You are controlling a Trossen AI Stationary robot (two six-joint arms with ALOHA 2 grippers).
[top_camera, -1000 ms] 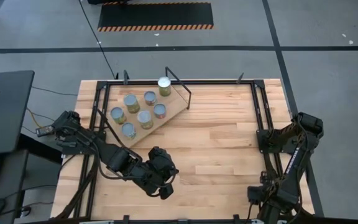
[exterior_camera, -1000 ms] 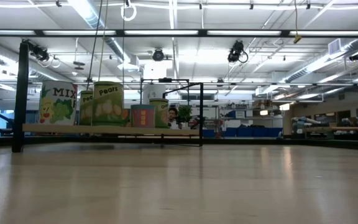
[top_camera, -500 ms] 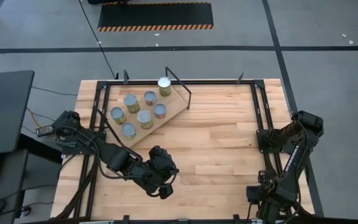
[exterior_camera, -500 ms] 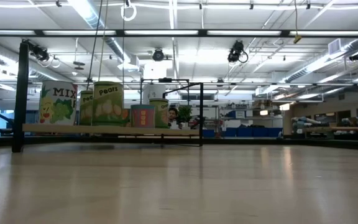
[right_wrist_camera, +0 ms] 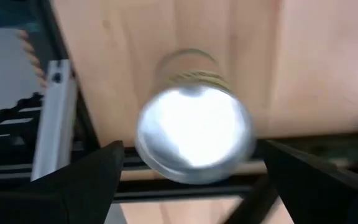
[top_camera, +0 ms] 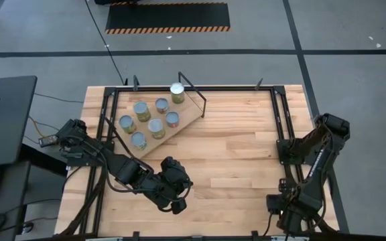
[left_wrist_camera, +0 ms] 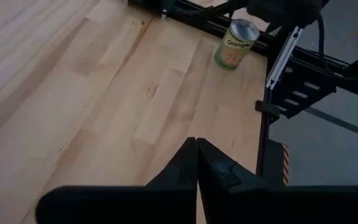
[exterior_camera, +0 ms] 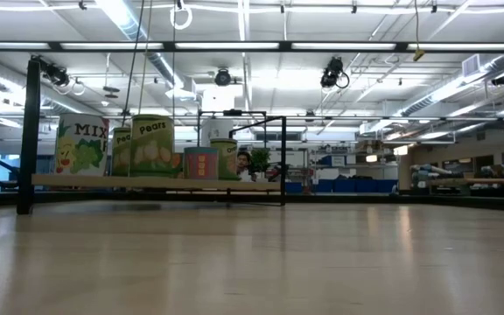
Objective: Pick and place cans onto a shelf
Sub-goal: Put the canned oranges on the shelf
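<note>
The cans [top_camera: 150,118] are small round tins with shiny silver tops and yellow-green sides. Seven of them stand on the shelf [top_camera: 187,115], a light wood board with a thin black wire frame, at the far left of the counter [top_camera: 233,167]. From the low view you can read words like "Pears" and "MIX" on their labels, with pictures of fruit. One more can [right_wrist_camera: 194,134] stands at the near right corner of the counter, by the black rail. The right gripper [right_wrist_camera: 191,180] is right above it, looking down on its bright top, with its fingers [right_wrist_camera: 79,180] wide open on both sides and not touching it. This same can shows in the left wrist view too, with "Orange" on its side. The left gripper [top_camera: 177,206] is high over the counter, near the front, and it is closed with nothing in it. The counter is made of pale wood planks with a black frame around it. The floor is grey with dark lines. The room behind is big, with long lights on the ceiling.
</note>
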